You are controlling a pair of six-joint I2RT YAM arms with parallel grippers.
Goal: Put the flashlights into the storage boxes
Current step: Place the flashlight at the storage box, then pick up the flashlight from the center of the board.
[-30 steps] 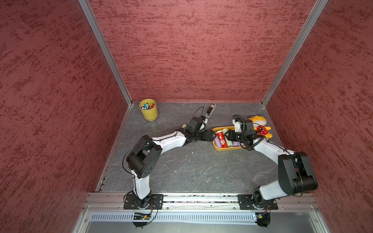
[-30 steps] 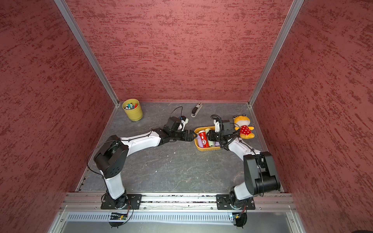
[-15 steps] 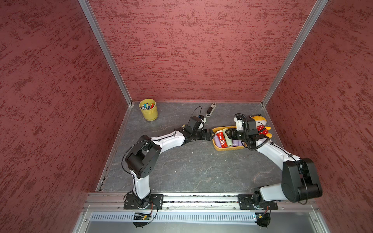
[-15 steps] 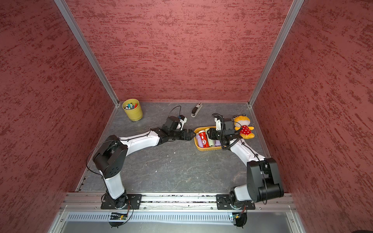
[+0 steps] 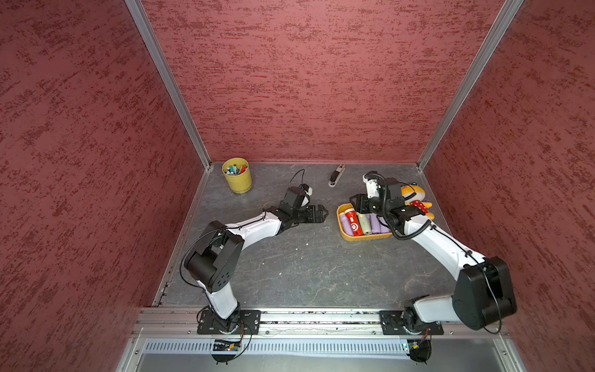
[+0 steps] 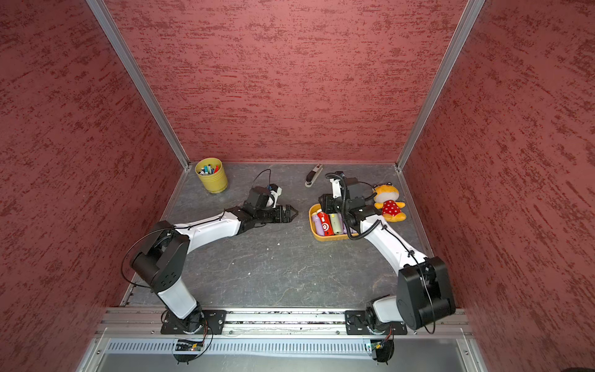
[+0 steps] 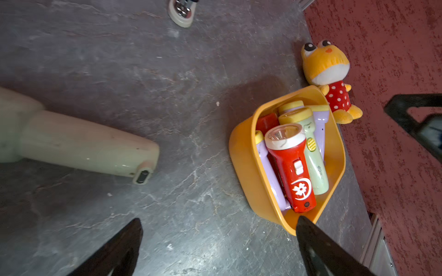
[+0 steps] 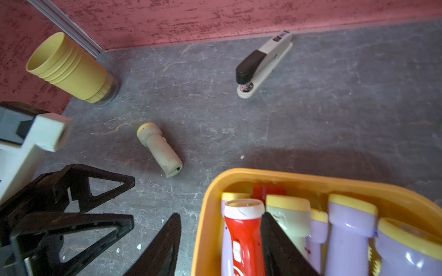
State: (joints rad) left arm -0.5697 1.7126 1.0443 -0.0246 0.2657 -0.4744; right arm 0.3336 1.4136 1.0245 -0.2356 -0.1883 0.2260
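Flashlights [image 7: 290, 167] fill the box [image 7: 241, 153] under the right hand [image 8: 221, 216], just spread empty; one green flashlight [image 8: 159, 149] waits by the spread left hand [image 7: 218, 221].

**Robotics laboratory test cell.** Red textured wall panels [image 5: 306, 80], joined by aluminium profiles [image 5: 167, 83], enclose a grey stone-patterned tabletop [image 5: 306, 267]. A left arm [image 5: 254, 227] and a right arm [image 5: 441, 246] are bolted to a metal rail [image 5: 315, 317] at its front edge. Staged props: flashlights [image 5: 353, 224] in a tub [image 5: 365, 239], plush toy [image 6: 388, 201], stapler [image 6: 313, 175], pen cup [image 6: 212, 177].
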